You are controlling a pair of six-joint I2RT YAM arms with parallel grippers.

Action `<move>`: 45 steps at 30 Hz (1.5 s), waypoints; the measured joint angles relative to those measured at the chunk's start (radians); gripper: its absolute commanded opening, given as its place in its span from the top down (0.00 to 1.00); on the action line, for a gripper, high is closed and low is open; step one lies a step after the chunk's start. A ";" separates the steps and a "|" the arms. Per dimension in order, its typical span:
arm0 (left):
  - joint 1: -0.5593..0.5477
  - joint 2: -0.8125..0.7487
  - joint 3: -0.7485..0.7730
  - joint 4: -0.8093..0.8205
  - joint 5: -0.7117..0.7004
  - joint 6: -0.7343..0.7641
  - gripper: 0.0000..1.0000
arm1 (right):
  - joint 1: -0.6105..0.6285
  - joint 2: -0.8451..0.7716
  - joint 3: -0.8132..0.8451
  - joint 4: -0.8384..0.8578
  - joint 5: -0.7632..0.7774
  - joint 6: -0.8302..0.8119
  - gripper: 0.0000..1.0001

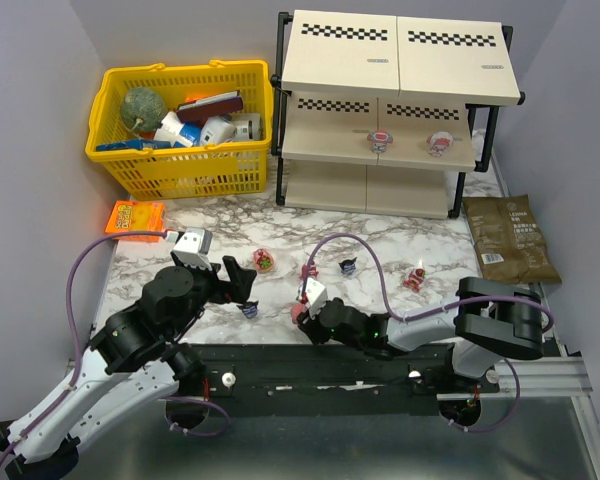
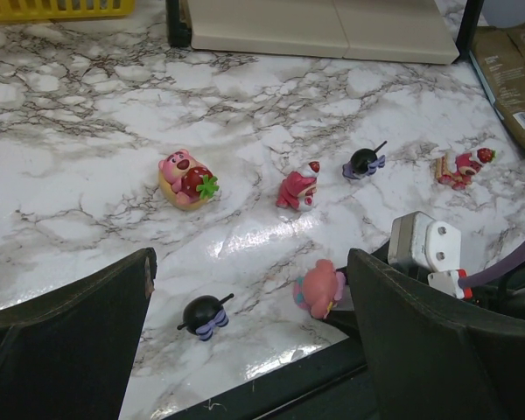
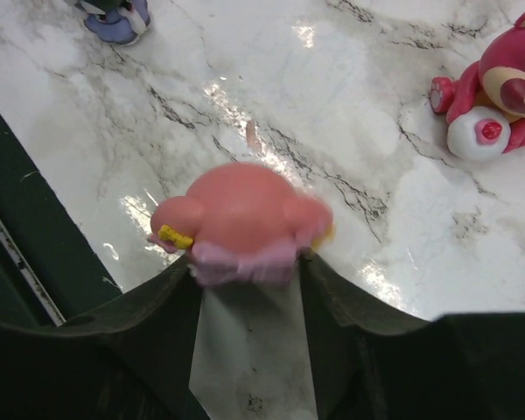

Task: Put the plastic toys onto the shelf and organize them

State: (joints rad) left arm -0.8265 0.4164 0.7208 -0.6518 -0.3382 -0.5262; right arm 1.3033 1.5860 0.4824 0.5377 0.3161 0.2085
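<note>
Table top [image 2: 87, 131]: marble-look, smooth, high gloss, glare patches all over. Pink figurine [image 3: 241, 214]: smooth plastic, soft sheen. Red-pink bear [image 3: 507, 79]: plastic, glossier, small highlights. Fingers of right gripper [image 3: 247, 262]: dark, matt, faintly grainy. Left gripper [image 2: 249, 289]: same matt black on fingers. Basket [image 1: 180, 175]: yellow plastic mesh, slight shine. Shelf [image 1: 400, 45]: beige boards smooth and matt, black posts look metal. Brown pouch [image 1: 510, 238]: matt, creased. Black strip [image 1: 330, 358] at table's near edge: matt.

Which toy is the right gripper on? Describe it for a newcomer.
On the marble table, look at the near edge around centre. The right gripper pinches a round pink figurine. Unlike the black figurine left of it and the red bear beyond, it is pale pink with a lilac frill.
</note>
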 measured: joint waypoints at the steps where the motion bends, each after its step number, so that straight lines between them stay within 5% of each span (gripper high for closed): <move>1: 0.000 0.000 0.000 0.000 0.000 0.000 0.01 | 0.000 0.000 -0.002 0.002 0.000 0.003 0.56; 10: 0.000 0.000 0.000 0.000 0.001 0.000 0.01 | 0.000 -0.014 -0.016 0.014 0.002 0.020 0.63; 21: 0.000 0.000 0.000 0.000 0.002 0.000 0.01 | 0.000 -0.048 -0.017 -0.015 0.038 0.054 0.55; 29: 0.000 0.000 0.000 0.000 0.002 0.000 0.01 | 0.000 -0.124 0.006 -0.066 0.054 0.076 0.32; 37: 0.000 -0.008 0.000 0.000 0.002 0.000 0.01 | 0.000 -0.058 0.219 -0.211 0.103 0.226 0.26; 45: 0.000 -0.012 0.000 0.000 0.002 0.000 0.01 | 0.000 0.038 0.266 -0.302 0.151 0.383 0.20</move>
State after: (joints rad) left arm -0.8265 0.4042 0.7208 -0.6518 -0.3359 -0.5259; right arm 1.3037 1.6241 0.7483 0.2356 0.4671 0.5919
